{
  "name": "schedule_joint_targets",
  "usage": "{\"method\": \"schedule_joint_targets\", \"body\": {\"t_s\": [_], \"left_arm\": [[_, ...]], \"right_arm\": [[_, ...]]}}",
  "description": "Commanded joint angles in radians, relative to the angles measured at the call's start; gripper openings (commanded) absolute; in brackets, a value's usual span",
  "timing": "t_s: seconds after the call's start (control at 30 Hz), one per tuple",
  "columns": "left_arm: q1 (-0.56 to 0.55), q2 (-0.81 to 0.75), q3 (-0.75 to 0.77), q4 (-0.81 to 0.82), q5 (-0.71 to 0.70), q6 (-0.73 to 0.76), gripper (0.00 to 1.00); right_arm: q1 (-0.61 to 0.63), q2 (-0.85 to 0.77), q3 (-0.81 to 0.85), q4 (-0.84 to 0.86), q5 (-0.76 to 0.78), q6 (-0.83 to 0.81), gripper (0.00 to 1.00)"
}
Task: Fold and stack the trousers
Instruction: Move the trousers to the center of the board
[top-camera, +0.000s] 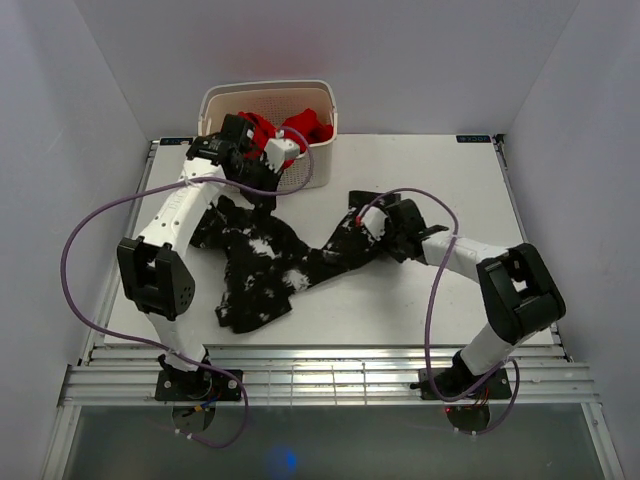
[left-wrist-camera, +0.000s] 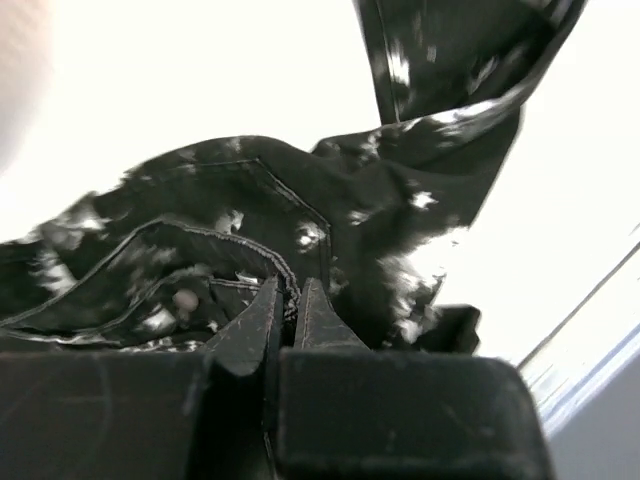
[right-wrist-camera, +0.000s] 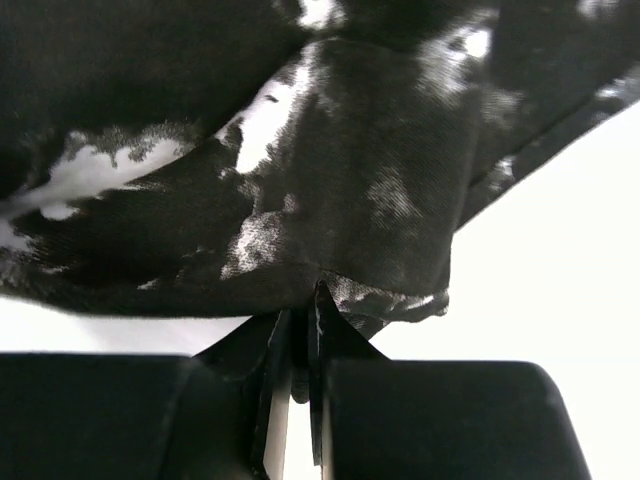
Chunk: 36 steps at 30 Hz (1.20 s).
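Note:
The black trousers (top-camera: 262, 262) with white speckles lie crumpled across the middle of the white table, spread from centre left to centre right. My left gripper (top-camera: 256, 193) is shut on the trousers' top edge near the basket; in the left wrist view its fingers (left-wrist-camera: 288, 312) pinch a stitched seam by a rivet. My right gripper (top-camera: 372, 226) is shut on the trousers' right end; in the right wrist view it (right-wrist-camera: 303, 308) clamps a hem edge of the fabric (right-wrist-camera: 300, 180), lifted a little off the table.
A white plastic basket (top-camera: 325, 108) stands at the back of the table with a bright red garment (top-camera: 300, 127) in it. The left arm's wrist reaches close to the basket's front wall. Purple cables loop from both arms.

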Motion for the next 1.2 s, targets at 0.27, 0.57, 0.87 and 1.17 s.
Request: {"method": "schedule_joint_targets", "body": {"t_s": [0.27,0.57,0.87,1.17], "left_arm": [[-0.012,-0.133,0.179,0.392,0.106,-0.607,0.00],[0.035,-0.595,-0.517,0.691,0.133,-0.759,0.00],[0.038,-0.712,-0.728,0.725,0.112,-0.833,0.00],[0.136,-0.611,-0.721,0.758,0.039,-0.976,0.00]], "right_arm": [[-0.309,-0.150,0.192,-0.280,-0.110,-0.016,0.76],[-0.219,-0.284,0.315,-0.397,-0.604,0.097,0.94],[0.094,-0.180,0.330,-0.213,-0.612,0.134,0.92],[0.433,-0.213,0.338,-0.162,-0.400,0.104,0.81]]}}
